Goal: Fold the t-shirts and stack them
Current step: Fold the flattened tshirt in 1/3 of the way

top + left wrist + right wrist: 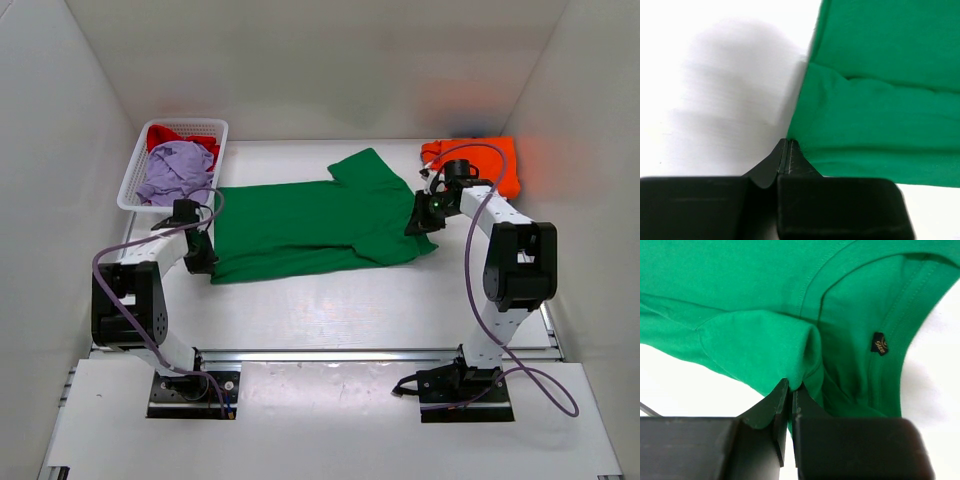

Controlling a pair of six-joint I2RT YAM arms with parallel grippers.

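A bright green t-shirt (310, 225) lies spread flat across the middle of the table, collar toward the right. My left gripper (203, 260) sits at its left hem edge. In the left wrist view the jaws (785, 141) are shut, with a corner of the green cloth (880, 110) drawn into their tips. My right gripper (423, 220) is at the shoulder beside the collar; its jaws (791, 385) are shut on a raised fold of the green shirt (755, 285). An orange t-shirt (495, 160) lies folded at the back right.
A white mesh basket (128, 185) stands at the back left, holding a lavender t-shirt (175, 172) and a red one (170, 135). White walls enclose the table on three sides. A black neck label (879, 343) shows inside the green collar.
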